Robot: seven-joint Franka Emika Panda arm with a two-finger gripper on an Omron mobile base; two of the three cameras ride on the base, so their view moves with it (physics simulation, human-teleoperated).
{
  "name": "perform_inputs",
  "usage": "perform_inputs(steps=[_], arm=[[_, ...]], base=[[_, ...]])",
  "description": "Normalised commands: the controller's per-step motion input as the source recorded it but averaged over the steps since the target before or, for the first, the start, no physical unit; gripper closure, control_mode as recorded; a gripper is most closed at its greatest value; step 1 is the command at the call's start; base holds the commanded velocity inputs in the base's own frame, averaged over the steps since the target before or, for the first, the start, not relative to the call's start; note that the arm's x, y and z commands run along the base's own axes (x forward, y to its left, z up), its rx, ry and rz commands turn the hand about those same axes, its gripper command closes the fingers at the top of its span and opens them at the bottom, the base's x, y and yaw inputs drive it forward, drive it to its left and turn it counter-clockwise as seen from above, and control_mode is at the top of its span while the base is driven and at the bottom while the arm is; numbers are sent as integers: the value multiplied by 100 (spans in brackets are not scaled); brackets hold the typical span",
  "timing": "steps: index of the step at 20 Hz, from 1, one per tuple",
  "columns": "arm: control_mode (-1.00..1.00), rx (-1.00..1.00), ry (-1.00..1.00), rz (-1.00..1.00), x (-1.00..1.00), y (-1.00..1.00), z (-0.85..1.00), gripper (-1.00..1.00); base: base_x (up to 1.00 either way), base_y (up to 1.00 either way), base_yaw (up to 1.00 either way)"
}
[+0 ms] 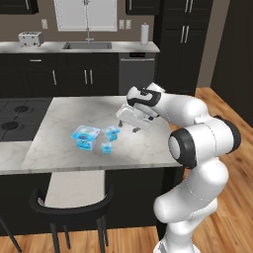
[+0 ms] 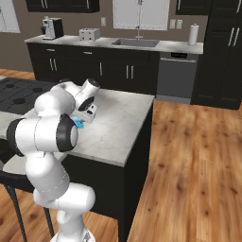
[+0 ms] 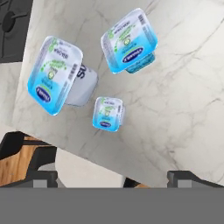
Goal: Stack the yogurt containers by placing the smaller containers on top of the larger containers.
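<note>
Three light-blue yogurt containers stand apart on the marble island. The larger container is on the left. The medium one is just to its right, and the tiny one sits nearer the front edge between them. My gripper hovers above the counter just right of the medium cup, pointing down. It is open, with nothing between its fingers. From the right base view my arm covers most of the cups, and only a blue corner of one peeks out.
A black cooktop lies left of the island slab. A dark chair stands under the island's front edge. Bare marble stretches right of and behind the cups. The back counter holds a sink, a toaster and a paper towel roll.
</note>
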Motion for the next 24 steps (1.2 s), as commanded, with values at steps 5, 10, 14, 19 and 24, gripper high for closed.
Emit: perform_inputs(steps=[5,10,14,19,24], arm=[[-100,0,0,6,2,0,-15,-100],[-100,1,0,6,11,0,-8,-100],[-100,1,0,5,20,0,-4,-100],[-100,0,0,5,16,0,-5,-100],[-100,0,0,4,7,2,-9,-100]], base=[[0,0,0],[0,0,0],[0,0,0],[0,0,0],[0,0,0]])
